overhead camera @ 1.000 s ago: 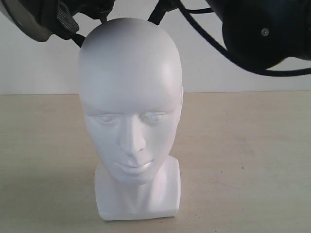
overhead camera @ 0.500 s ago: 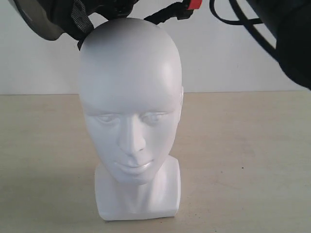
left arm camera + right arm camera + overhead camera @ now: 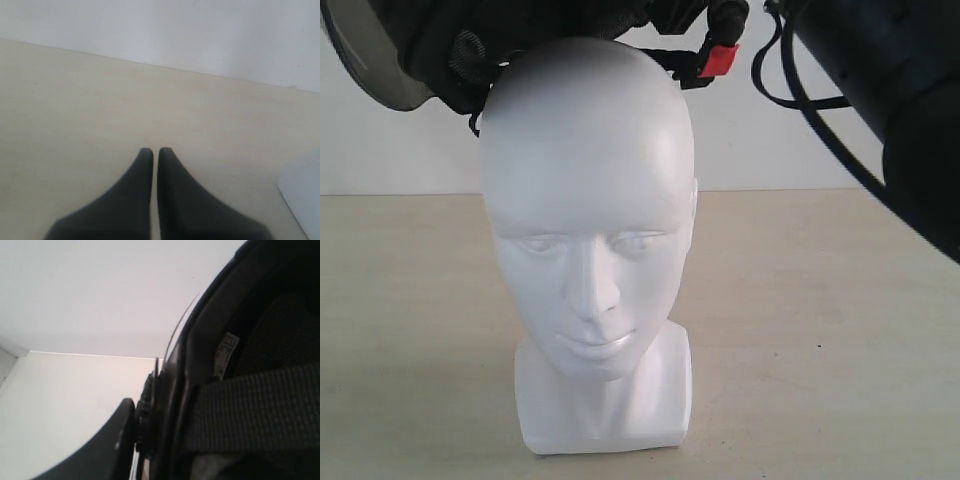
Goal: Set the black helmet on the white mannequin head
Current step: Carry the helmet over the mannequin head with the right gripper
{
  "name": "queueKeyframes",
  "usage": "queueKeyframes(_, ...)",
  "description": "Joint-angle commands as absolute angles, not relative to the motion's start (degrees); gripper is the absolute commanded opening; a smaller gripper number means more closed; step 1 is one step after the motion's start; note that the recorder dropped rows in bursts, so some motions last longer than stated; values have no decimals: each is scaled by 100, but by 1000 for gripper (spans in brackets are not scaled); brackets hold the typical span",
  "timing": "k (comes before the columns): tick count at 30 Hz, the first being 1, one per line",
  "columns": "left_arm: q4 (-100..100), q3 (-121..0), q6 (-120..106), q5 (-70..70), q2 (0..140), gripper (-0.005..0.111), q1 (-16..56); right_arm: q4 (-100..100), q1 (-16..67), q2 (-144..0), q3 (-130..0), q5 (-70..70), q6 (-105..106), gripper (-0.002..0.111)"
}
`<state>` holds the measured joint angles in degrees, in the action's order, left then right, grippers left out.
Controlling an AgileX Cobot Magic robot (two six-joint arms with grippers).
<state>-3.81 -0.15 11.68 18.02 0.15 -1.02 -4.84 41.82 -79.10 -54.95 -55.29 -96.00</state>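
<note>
The white mannequin head (image 3: 585, 200) stands upright on its squarish base at the table's middle, facing the camera. Just above and behind its crown hangs the black helmet (image 3: 430, 40), its smoky visor (image 3: 360, 50) at the upper left and a chin strap with a red buckle (image 3: 722, 60) dangling beside the crown. In the right wrist view my right gripper (image 3: 150, 410) is shut on the helmet (image 3: 260, 340) rim: one finger (image 3: 120, 440) presses the shell from outside, the other is hidden inside by the lining and strap (image 3: 250, 410). My left gripper (image 3: 151, 151) hovers shut and empty over the table.
The right arm (image 3: 900, 90) and its cables fill the upper right of the exterior view. A beige table (image 3: 820, 300) runs back to a plain white wall. A corner of the mannequin's white base (image 3: 305, 200) shows in the left wrist view.
The helmet has come lower over the crown of the head, and the red buckle has dropped into view beside it. The right arm has shifted right. The left gripper stays shut.
</note>
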Motion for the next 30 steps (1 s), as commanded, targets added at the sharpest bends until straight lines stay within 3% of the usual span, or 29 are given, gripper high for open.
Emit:
queueKeyframes(1, -389, 0, 1199, 1759, 0, 4, -67, -526, 4177, -7783, -5401, -6205, -9525, 0)
queueKeyframes(30, -389, 0, 1199, 1759, 0, 4, -67, -952, 4177, -7783, -4067, -6996, -9590, 0)
